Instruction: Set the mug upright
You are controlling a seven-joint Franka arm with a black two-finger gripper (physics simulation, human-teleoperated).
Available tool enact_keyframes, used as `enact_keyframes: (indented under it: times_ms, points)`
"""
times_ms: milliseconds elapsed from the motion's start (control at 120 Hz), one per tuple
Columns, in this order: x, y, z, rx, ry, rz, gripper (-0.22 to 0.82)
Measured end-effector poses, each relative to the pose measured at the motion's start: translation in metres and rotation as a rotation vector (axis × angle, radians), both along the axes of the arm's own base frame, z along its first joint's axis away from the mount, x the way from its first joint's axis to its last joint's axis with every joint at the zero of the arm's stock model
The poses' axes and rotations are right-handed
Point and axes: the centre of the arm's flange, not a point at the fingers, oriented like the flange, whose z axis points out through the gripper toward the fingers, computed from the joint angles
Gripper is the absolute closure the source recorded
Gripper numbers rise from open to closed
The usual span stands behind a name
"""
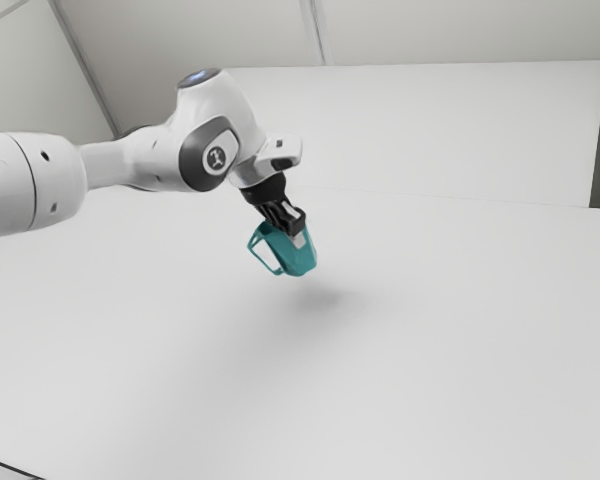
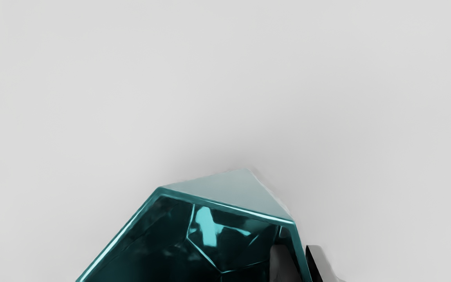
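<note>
Your arm: outstretched, hand slanting down
Your gripper: clamped on the mug's wall
Mug: tilted, above the tabletop

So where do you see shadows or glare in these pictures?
Exterior view: a soft-edged shadow on the white table, below the mug; wrist view: bright glints along the mug's rim and on its dark, glossy inside, a pale sheen on one outer face, faint shading on the table nearby.

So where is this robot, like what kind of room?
Maybe a plain, pretend test room made on a computer. Pale walls stand around a big, bare white surface, and a robot arm holds a teal mug over it.
</note>
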Motion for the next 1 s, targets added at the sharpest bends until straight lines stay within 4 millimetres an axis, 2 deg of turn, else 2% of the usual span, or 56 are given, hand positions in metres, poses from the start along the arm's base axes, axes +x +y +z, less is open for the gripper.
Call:
enact_keyframes:
  times_ms: [100,175,300,500,700,908,1000]
  points:
    - [-0.011,0.018,0.000,0.085,0.007,0.049,0.75]
    - [-0.017,0.026,-0.009,0.119,0.026,0.086,0.75]
    - [-0.029,0.029,-0.023,0.146,0.044,0.138,0.75]
    - [-0.049,0.035,-0.034,0.166,0.038,0.221,0.75]
    - [-0.052,0.046,-0.049,0.157,0.030,0.296,0.75]
    - [-0.046,0.068,-0.055,0.157,0.003,0.361,0.77]
    - [-0.046,0.070,-0.063,0.154,0.001,0.374,0.77]
